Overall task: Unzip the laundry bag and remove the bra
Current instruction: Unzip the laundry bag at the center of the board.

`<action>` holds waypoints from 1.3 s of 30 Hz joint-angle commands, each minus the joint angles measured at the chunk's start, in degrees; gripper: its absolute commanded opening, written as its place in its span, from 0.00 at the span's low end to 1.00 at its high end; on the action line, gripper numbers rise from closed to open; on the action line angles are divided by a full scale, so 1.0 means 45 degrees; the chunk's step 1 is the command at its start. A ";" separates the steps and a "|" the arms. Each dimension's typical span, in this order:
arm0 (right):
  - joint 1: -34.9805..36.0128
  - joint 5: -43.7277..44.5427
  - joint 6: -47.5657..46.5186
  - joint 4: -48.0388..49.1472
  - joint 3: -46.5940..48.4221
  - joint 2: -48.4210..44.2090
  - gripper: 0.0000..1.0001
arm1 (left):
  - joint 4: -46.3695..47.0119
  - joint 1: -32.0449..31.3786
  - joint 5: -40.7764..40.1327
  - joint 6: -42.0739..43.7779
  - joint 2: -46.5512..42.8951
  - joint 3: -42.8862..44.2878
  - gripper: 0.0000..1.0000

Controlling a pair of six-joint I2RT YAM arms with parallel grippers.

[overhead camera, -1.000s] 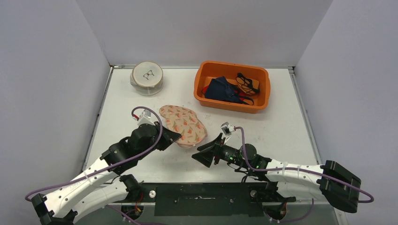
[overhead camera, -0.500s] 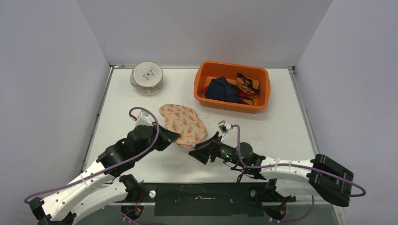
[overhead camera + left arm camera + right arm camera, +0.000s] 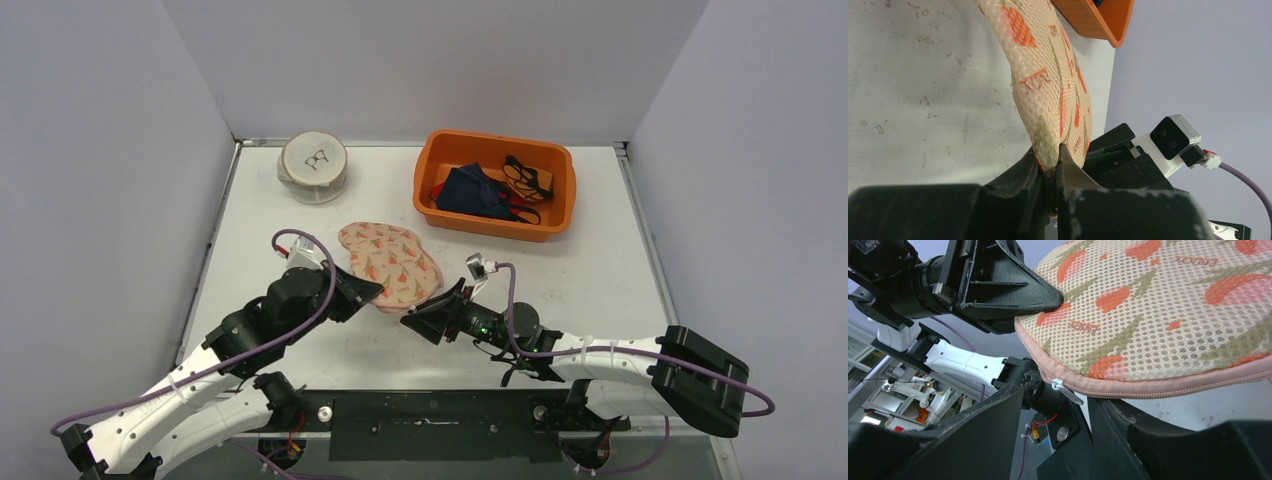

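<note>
Left gripper pinches laundry bag, right gripper spread, above scuffed table, grey walls.

A: Where is the laundry bag?
B: Held up above the white table, near the centre. It is cream mesh with orange shapes.
A: And the arms?
B: The left gripper has its tip at the bag's near-left edge. The right gripper is at the near edge, pointing left.
A: Behind it?
B: An orange bin at back right holds dark blue cloth. A round container stands at back left.
</note>
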 commanded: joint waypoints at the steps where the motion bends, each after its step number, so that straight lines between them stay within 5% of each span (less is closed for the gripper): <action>1: -0.0068 0.0188 -0.0044 0.1023 0.0348 -0.0217 0.49 | 0.0705 0.0063 -0.0013 -0.0023 -0.0182 0.0313 0.00; 32: -0.0107 0.0764 -0.0412 0.0266 -0.0420 -0.1128 0.19 | 0.0736 0.0066 -0.0042 -0.0135 -0.0364 0.0083 0.00; 39: -0.0107 0.0939 -0.0683 -0.0501 -0.0452 -0.1426 0.06 | 0.0909 0.0057 0.0023 -0.0181 -0.0357 -0.0058 0.00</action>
